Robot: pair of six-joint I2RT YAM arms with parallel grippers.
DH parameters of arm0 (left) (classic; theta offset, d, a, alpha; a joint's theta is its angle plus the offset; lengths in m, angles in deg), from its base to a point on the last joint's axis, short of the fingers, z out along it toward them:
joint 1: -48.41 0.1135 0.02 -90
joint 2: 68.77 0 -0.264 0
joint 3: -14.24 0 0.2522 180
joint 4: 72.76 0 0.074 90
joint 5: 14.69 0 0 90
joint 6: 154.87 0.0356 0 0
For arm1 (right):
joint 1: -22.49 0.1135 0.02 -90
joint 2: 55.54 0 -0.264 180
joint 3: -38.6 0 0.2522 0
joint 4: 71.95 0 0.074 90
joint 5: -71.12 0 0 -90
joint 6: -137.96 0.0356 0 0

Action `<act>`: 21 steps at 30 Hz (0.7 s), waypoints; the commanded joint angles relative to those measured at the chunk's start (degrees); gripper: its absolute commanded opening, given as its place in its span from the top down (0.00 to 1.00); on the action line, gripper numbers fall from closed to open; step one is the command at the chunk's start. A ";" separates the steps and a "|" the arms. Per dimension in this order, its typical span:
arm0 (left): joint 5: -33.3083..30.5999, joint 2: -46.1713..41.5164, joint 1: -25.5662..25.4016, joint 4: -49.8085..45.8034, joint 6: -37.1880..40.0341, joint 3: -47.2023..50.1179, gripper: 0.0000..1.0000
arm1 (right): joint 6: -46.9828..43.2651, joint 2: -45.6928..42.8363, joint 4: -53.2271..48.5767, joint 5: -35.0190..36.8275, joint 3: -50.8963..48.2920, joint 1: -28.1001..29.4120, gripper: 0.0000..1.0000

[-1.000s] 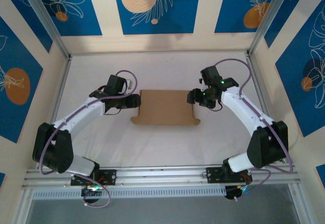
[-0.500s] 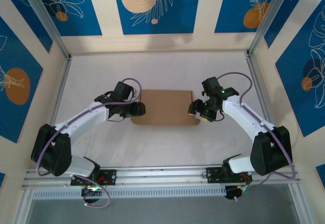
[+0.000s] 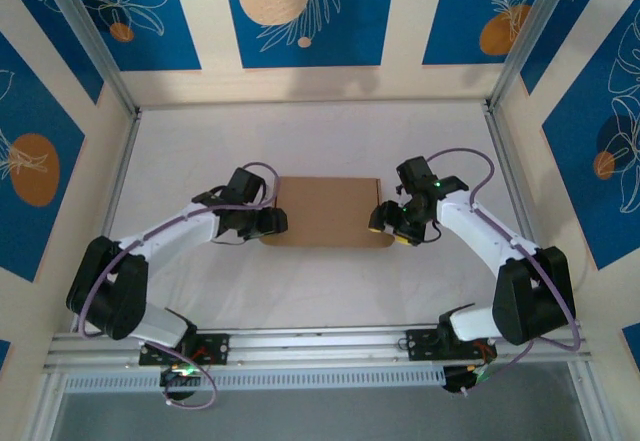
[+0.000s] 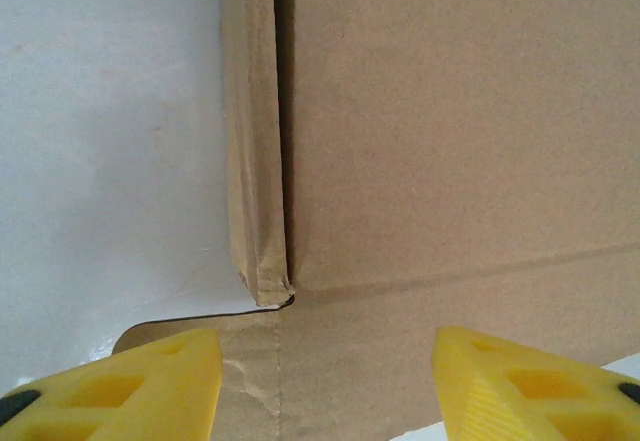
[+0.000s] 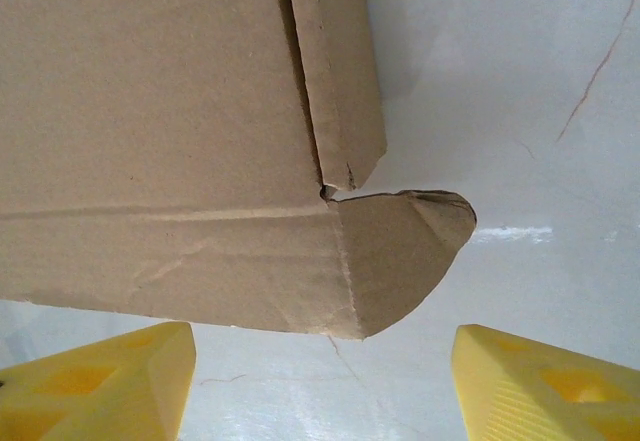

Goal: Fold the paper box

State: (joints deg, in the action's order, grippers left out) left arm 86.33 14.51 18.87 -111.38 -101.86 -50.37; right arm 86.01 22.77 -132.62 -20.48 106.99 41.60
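Your left gripper (image 3: 272, 223), seen from above, has its jaws apart and clamps nothing. It sits at the 9 o'clock end of the paper box (image 3: 325, 211). The right gripper (image 3: 385, 223), also apart and empty, sits at the 3 o'clock end. The box lies flat at mid-table (image 3: 300, 291) between the two arms. This bracketing probably lets each arm steady the box while the other works its end.

Left wrist view: the yellow fingers (image 4: 150, 386) sit at 7 and 5 o'clock with a wide gap between them. The box runs from that gap toward 12 o'clock. A narrow side flap (image 4: 252, 161) stands along its 9 o'clock edge and ends at a slit just above the gap. You appear to be lined up on that corner, though whether the fingers touch the cardboard cannot be told.

Right wrist view: the fingers (image 5: 110, 381) are again spread and hold nothing. The box fills the 10 to 12 o'clock region, and a rounded tab (image 5: 410, 241) juts out toward 3 o'clock. That tab lies loose on the table, so tucking it in looks like the step ahead.
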 commanded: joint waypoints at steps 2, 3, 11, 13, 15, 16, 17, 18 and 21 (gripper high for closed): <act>2.77 1.22 -0.33 0.86 -1.54 1.26 0.41 | 0.10 1.58 0.17 -2.35 -1.27 0.21 0.28; 3.35 1.35 -0.31 1.63 -1.97 1.57 0.41 | 0.13 2.08 0.53 -2.18 -1.52 0.19 0.28; 5.33 3.99 -0.25 5.05 -3.38 2.66 0.42 | 0.76 5.69 7.14 -7.80 -3.33 -0.22 0.29; 6.37 5.04 -0.13 6.26 -4.25 3.03 0.42 | 1.11 6.84 8.79 -9.19 -3.84 -0.36 0.29; 7.72 5.95 -0.17 7.83 -5.37 3.44 0.42 | 1.29 8.35 10.46 -10.82 -4.19 -0.34 0.29; 8.56 6.37 -0.14 8.67 -5.95 3.52 0.42 | 1.33 9.06 11.21 -11.75 -4.37 -0.43 0.30; 9.20 6.66 -0.15 9.35 -6.44 3.56 0.43 | 1.38 9.74 11.80 -12.35 -4.52 -0.35 0.31; 9.73 6.95 -0.13 9.89 -6.80 3.65 0.43 | 1.50 10.23 12.46 -12.91 -4.66 -0.39 0.32; 10.99 7.24 -0.04 11.89 -7.90 3.95 0.44 | 1.84 10.47 15.20 -15.61 -5.73 -0.60 0.35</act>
State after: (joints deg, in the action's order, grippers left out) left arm 94.31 20.35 18.87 -101.99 -107.46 -47.64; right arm 86.90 32.82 -121.19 -30.41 102.57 41.41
